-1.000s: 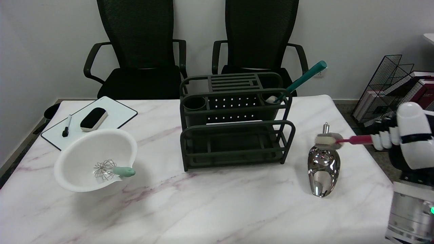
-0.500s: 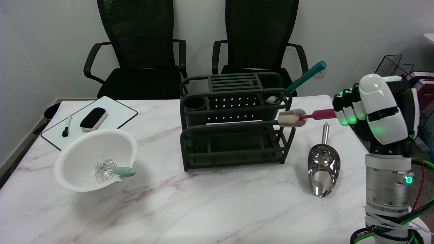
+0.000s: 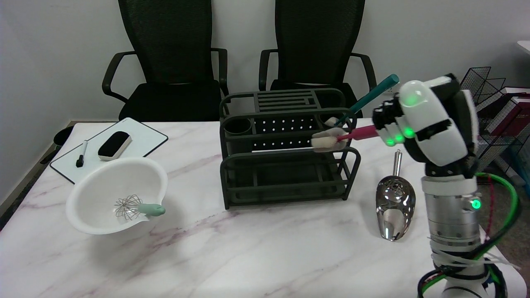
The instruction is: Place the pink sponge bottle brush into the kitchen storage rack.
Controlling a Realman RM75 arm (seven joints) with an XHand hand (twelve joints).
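My right hand [image 3: 418, 122] grips the pink handle of the sponge bottle brush [image 3: 345, 135] and holds it level in the air. Its pale sponge head [image 3: 325, 141] points left and hangs over the right end of the dark green storage rack [image 3: 285, 147], just above the front rail. The rack stands in the middle of the marble table [image 3: 248, 240]. A teal-handled brush [image 3: 366, 99] leans out of the rack's middle-row right cup.
A shiny metal scoop [image 3: 394, 203] lies on the table right of the rack, below my hand. A white bowl [image 3: 118, 200] with a small whisk [image 3: 138, 207] sits at the left, beside a whiteboard [image 3: 109, 149] with eraser and marker. Two black chairs stand behind.
My right hand has carried the brush up and to the left, from above the scoop to over the rack's right end. The arm has come further into view.
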